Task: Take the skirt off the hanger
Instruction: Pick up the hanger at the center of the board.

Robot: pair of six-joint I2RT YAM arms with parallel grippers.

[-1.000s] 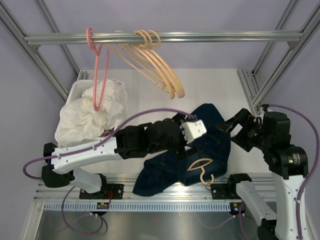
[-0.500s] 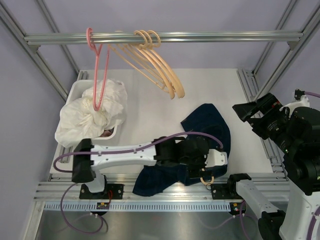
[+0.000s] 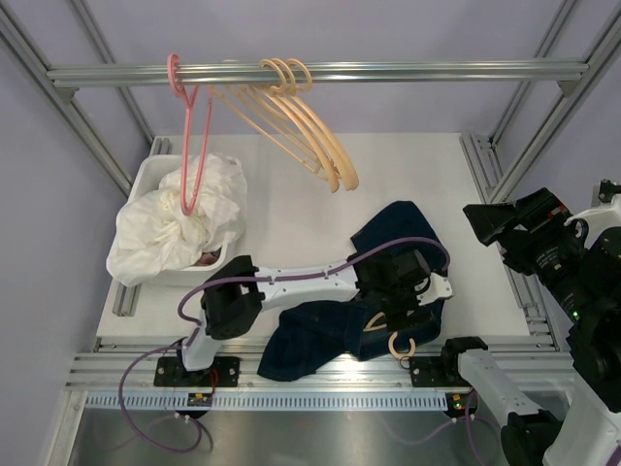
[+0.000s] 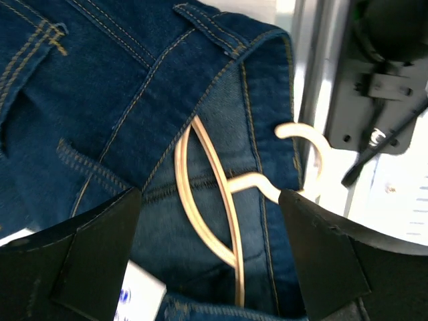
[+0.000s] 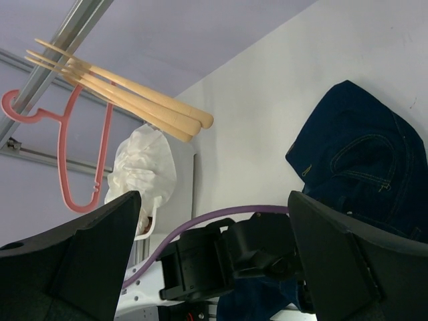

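A dark blue denim skirt lies crumpled on the white table near the front edge. A cream hanger sits in its waistband, its hook poking out toward the front rail. My left gripper hovers just above that spot. In the left wrist view its open jaws straddle the hanger's arms over the skirt's waistband, touching nothing. My right gripper is raised at the right, away from the skirt. It stands open with nothing between its fingers, and the skirt is far below it.
A white bin heaped with white cloth stands at the left. An overhead rail carries a pink hanger and several cream hangers. The right arm's black base sits close to the hanger's hook.
My left arm has swung forward and right across the skirt until its gripper came over the hanger. The right gripper has pulled back to the right and lifted away from the skirt.
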